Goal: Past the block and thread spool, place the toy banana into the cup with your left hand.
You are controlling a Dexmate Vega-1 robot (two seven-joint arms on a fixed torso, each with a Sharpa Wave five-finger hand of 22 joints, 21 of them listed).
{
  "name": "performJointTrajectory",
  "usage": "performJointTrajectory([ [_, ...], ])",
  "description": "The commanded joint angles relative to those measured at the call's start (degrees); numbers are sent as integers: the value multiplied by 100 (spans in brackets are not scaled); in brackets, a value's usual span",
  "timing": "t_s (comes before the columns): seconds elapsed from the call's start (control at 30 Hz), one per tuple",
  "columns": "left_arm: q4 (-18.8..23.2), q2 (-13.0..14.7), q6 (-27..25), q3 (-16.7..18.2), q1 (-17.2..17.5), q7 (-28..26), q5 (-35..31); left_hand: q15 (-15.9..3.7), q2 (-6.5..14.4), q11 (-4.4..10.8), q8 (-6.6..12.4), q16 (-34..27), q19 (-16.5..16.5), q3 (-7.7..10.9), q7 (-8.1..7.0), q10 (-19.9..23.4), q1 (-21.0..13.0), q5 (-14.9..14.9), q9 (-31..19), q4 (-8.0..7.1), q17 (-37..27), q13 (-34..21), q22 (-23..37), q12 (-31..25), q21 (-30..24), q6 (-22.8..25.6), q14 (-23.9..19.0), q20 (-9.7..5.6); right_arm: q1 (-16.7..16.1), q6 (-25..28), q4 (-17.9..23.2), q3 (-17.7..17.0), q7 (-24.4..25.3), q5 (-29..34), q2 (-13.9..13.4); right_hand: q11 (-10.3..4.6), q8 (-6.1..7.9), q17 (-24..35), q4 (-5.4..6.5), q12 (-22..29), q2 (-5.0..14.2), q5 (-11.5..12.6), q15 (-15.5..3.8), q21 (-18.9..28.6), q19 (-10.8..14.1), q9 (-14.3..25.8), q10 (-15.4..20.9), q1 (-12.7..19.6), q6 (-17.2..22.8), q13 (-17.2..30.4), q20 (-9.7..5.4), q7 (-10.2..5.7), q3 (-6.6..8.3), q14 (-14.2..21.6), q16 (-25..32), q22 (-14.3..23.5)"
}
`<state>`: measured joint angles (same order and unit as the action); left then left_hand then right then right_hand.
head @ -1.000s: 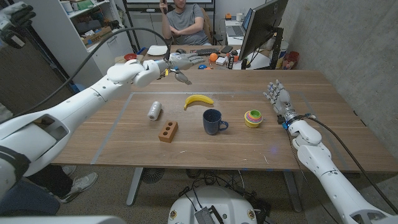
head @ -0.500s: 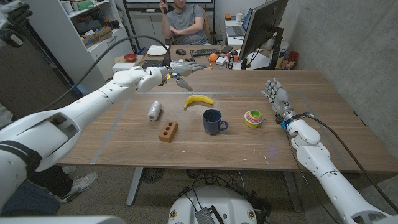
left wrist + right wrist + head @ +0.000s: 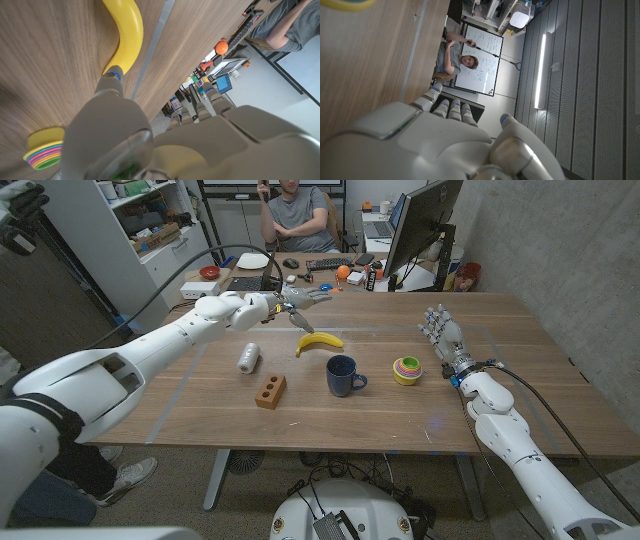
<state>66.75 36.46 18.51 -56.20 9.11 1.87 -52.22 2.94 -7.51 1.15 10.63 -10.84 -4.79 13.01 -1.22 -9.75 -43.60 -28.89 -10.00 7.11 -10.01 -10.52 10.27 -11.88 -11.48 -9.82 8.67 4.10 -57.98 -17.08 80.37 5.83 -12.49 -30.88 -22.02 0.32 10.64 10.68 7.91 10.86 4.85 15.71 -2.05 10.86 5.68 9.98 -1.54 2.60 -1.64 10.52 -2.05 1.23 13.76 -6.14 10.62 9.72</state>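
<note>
Left hand: the left hand [image 3: 292, 299] hung above the far part of the table [image 3: 520, 380], fingers spread and holding nothing, palm turned down.
Thread spool: the white thread spool [image 3: 248, 358] lay on its side, nearer the robot than the fingers and off to their left.
Block: the brown block [image 3: 270, 391] sat nearer still, just beside the spool.
Toy banana: the toy banana [image 3: 319, 341] lay on the wood just beyond the fingertips toward the robot and slightly to their right, not touched. Its long axis ran across the table, left to right, curve arching away from the robot. In the left wrist view one fingertip [image 3: 113, 81] appeared to line up with the banana's near end.
Cup: the dark blue cup [image 3: 342, 375] stood upright just beside the banana, on its near side, handle to the right.
Right hand: the right hand [image 3: 446, 338] stood well apart at the right, fingers loosely extended, holding nothing.
Nearer hand: the left, clearly.
</note>
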Motion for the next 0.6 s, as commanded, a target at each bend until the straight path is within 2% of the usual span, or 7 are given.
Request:
performJointTrajectory([
  [0.03, -225, -203, 25, -409, -234, 1, -223, 29, 24, 7, 33, -8, -29, -23, 49, -351, -70, -54, -24, 0, -18, -32, 31, -20, -44, -969, -3, 22, -73, -64, 85, -12, 9, -60, -50, 9, 12, 8, 17, 20, 6, 52, 46, 47, 59, 23, 11, 34, 29, 13, -56, 20, -18, 16, 42, 24],
  [0.2, -207, -214, 15, -408, -244, 103, -108, 20, 28, 11, 33, -8, -38, -35, 53, -333, -99, -60, -24, 6, -18, -32, 31, -26, -47, -961, -17, 21, -132, -70, 119, -59, 43, -106, -74, 7, 12, 7, 15, 19, 6, 53, 43, 48, 61, 23, 12, 37, 29, 13, -54, 21, -21, 15, 40, 24],
  [0.3, -179, -200, -21, -459, -249, 54, -198, 13, 33, 33, 38, -11, -49, -46, 48, -285, -124, -65, -24, 12, -17, -32, 31, -42, -50, -941, -36, 16, -152, -106, 99, -58, 14, -127, -71, 3, 11, 7, 14, 20, 7, 54, 37, 47, 61, 23, 16, 39, 28, 13, -56, 16, -23, 15, 40, 24],
  [0.37, -109, -165, -119, -579, -257, -128, -512, 14, 35, 17, 38, -9, -51, -49, 57, -276, -132, -66, -24, 13, -17, -32, 31, -45, -50, -939, -37, 22, -153, -133, 91, -45, 31, -81, -84, 4, 10, 7, 13, 21, 7, 55, 39, 48, 63, 23, 18, 40, 27, 13, -54, 17, -24, 16, 40, 24],
  [0.43, -146, -190, -123, -680, -281, -156, -657, 14, 38, 14, 44, -10, -57, -54, 58, -270, -145, -69, -24, 16, -17, -32, 31, -46, -52, -921, -45, 23, -146, -175, 53, -64, -16, -188, -15, 4, 10, 6, 12, 20, 8, 55, 40, 48, 63, 23, 18, 41, 26, 13, -56, 15, -25, 20, 41, 24],
  [0.5, -324, -265, -7, -647, -288, -132, -446, 18, 41, -5, 51, -12, -68, -62, 63, -245, -162, -72, -24, 19, -17, -32, 31, -54, -55, -896, -58, 34, -145, -149, 86, -42, -10, -130, -67, 5, 10, 6, 12, 21, 8, 56, 39, 48, 64, 23, 19, 43, 26, 13, -54, 16, -26, 22, 41, 24],
  [0.6, -381, -299, -66, -729, -323, -177, -557, 18, 45, -6, 53, -13, -74, -71, 56, -234, -183, -76, -24, 23, -17, -32, 31, -56, -56, -882, -72, 39, -140, -162, 56, -45, -7, -147, -51, 6, 10, 6, 11, 20, 10, 57, 38, 49, 66, 23, 19, 45, 26, 13, -55, 16, -26, 23, 41, 24],
])
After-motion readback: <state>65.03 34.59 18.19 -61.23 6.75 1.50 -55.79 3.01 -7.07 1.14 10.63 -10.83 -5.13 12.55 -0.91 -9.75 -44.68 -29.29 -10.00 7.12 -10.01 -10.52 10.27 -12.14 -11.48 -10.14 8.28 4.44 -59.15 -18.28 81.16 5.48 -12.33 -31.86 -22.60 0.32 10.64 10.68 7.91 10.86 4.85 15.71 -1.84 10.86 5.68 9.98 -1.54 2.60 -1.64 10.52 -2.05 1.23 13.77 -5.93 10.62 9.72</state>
